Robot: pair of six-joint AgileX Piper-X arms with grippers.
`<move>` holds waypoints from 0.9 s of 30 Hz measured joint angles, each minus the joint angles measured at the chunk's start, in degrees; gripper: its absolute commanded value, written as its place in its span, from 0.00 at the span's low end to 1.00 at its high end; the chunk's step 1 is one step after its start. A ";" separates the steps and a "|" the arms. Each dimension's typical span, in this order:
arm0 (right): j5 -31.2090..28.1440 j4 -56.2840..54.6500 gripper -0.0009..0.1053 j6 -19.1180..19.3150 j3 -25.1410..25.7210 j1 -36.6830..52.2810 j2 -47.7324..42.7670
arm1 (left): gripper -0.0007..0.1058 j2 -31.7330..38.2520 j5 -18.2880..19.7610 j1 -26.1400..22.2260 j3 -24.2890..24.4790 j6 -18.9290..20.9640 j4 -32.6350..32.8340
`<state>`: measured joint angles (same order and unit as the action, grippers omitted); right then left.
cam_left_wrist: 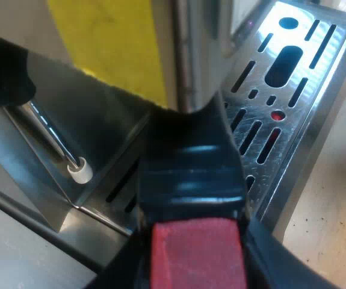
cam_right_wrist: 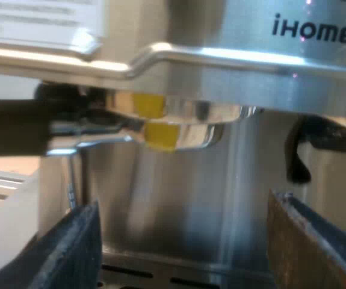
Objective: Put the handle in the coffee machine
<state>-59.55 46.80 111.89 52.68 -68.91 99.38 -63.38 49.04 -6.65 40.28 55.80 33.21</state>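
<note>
You had the left gripper (cam_left_wrist: 194, 241) clamped on the handle (cam_left_wrist: 191, 180), holder (cam_right_wrist: 179, 129) up under the machine (cam_right_wrist: 251, 84) head, and the right gripper (cam_right_wrist: 182, 211) wide open and empty facing it; the next move probably needed a locking twist, then release.

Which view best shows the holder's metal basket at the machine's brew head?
The right wrist view: the metal basket sits side-on directly under the brew head, its dark handle running off level. The left wrist view looks along the handle from its red end, close up.
</note>
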 measured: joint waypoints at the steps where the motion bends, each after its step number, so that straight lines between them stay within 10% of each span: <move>1: 2.21 -0.87 0.58 -0.11 0.00 1.43 0.00 | 0.01 0.00 0.00 0.00 0.00 0.00 0.11; 10: 11.93 -2.62 0.38 -2.85 0.00 5.66 2.26 | 0.01 0.18 -0.10 0.00 0.00 0.00 0.10; 27: 3.61 7.11 0.35 -3.89 12.39 6.91 16.50 | 0.01 0.18 -0.10 0.00 0.00 0.00 0.10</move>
<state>-55.94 53.91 108.01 65.07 -62.00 115.88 -63.20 48.94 -6.65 40.28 55.80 33.31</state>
